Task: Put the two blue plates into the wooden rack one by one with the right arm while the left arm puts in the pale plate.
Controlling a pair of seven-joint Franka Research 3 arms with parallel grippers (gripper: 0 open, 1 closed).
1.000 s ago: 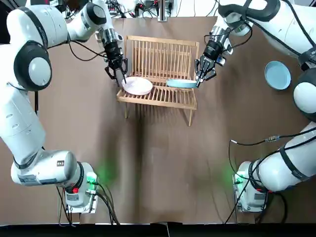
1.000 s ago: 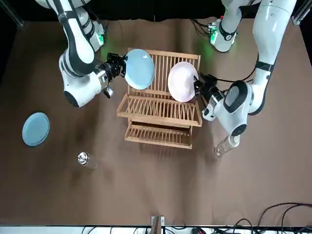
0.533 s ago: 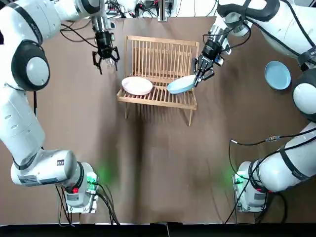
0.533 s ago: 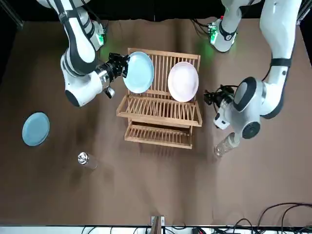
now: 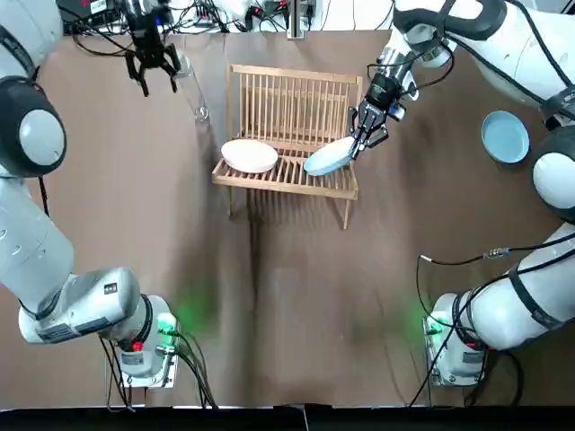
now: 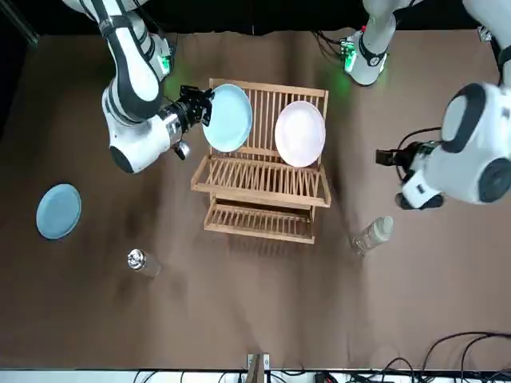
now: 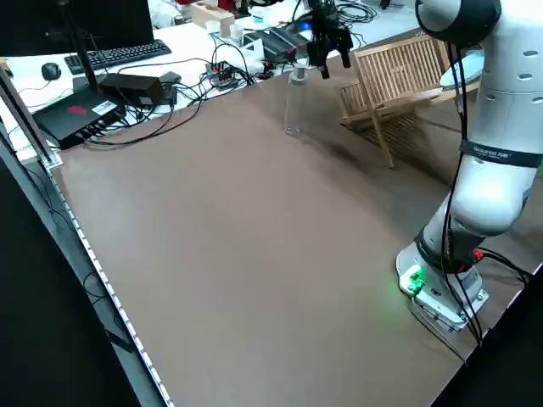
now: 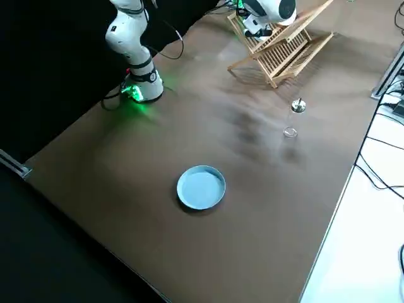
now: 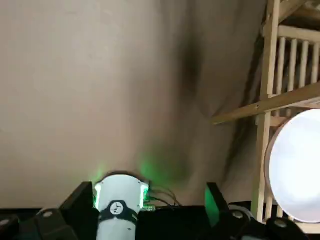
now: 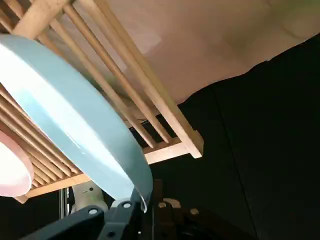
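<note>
The right gripper (image 5: 358, 145) was clamped on the rim of the round light-blue plate (image 5: 328, 158), which leaned in the slatted wooden rack (image 5: 292, 75) beside the pale pink plate (image 5: 250, 155). Seating it squarely between slats before release seemed wise. Farther off, the left gripper (image 5: 154, 81) hung spread wide, empty.

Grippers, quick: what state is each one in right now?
Left gripper: open, holding nothing.
Right gripper: closed on the blue plate at the wooden rack.

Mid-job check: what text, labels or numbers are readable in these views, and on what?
No text can be read in any view.
Dark print on the left arm: too small to read.
Red label on the black box: blurred.
</note>
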